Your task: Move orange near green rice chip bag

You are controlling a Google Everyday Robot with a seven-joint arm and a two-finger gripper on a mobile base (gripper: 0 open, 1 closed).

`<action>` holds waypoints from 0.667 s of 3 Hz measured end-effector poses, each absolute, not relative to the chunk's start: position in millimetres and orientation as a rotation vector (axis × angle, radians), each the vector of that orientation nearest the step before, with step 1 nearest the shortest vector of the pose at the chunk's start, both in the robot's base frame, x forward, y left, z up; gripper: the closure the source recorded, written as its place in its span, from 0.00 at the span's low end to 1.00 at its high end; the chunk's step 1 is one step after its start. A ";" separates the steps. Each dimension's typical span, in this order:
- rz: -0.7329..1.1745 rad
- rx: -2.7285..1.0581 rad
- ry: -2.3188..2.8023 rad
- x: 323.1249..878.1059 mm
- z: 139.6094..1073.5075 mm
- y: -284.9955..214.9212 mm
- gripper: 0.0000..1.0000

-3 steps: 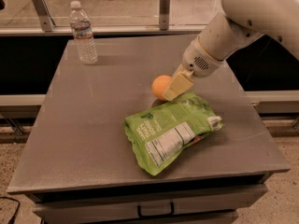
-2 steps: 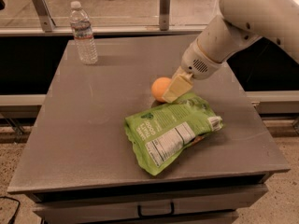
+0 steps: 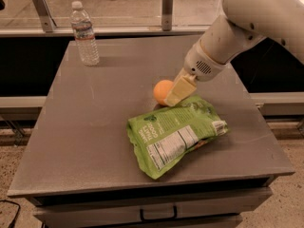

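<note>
So this one looks pretty much done to me. The orange (image 3: 160,90) is right at the top edge of the bag (image 3: 175,133), just beside it, maybe even touching the crinkled rim, though I can't say for sure. The bag lies flat near the middle of the worktop (image 3: 95,118), label panel facing up.

The pincer (image 3: 178,91) is down low, right against the orange on its right side, and covers part of it. Its pale tip sits just over the bag's upper edge. From this angle I honestly can't tell whether the pincer is clamped on the orange or has let go, because the far side is hidden. Same goes for whether the orange is resting on the worktop or hanging just off it, but it looks very low.

My read is that the "near" part is sorted. What's left is backing the arm (image 3: 247,23) off without nudging the orange so it rolls away. It's round and the worktop is smooth, so that could happen.

The bottle (image 3: 85,34) in the far left corner is well apart from all this.
</note>
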State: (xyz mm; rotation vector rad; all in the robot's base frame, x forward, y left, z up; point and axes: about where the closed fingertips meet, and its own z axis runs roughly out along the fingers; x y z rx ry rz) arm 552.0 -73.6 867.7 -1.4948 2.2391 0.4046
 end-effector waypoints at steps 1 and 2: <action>0.406 -1.498 2.239 551.6 867.0 -72.6 0.00; 0.406 -1.498 2.239 551.6 867.0 -72.5 0.00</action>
